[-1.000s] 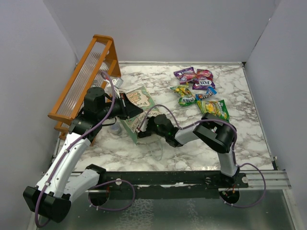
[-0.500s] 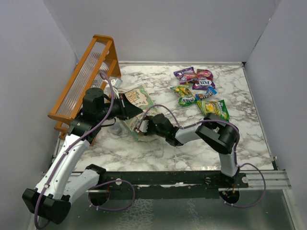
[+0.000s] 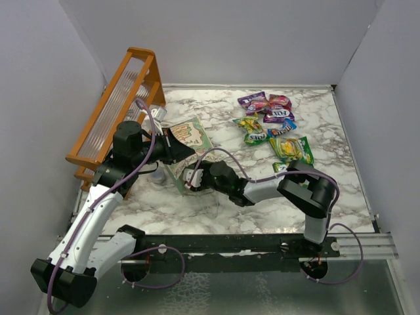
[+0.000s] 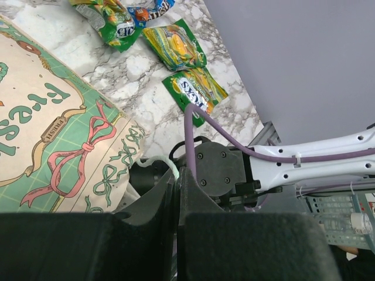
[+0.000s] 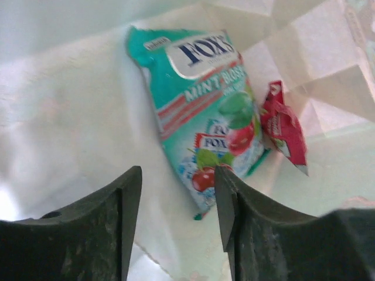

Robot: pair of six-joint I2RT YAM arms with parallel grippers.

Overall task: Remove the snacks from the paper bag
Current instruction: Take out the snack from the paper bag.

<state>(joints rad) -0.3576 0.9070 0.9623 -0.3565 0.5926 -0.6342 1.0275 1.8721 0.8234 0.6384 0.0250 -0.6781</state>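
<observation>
The right gripper (image 5: 179, 173) is seen with its fingers apart, nothing clamped between them. It is pushed into the mouth of the bag (image 3: 190, 134), whose cream inside (image 5: 70, 117) fills the right wrist view. The lower end of a teal packet (image 5: 199, 111) is reached by the gap between the fingertips; whether it is touched cannot be told. A red packet (image 5: 284, 126) is lain just beside the teal one, deeper in the bag's folded corner.

The left gripper (image 4: 176, 175) is closed, its fingers brought together on the bag's white string (image 4: 157, 160) handle, beside the rim. The bag is held tilted on the table (image 3: 341, 131), printed side up, between the two grippers, mouth turned to the right arm.

Six packets (image 3: 272, 125) are spread on the table at the far right, well apart from the bag: purple, pink-red, yellow-green, blue and two green, the nearest partly hidden by the right arm.

An orange rack (image 3: 118, 108) is stood along the left wall, behind the left arm.
</observation>
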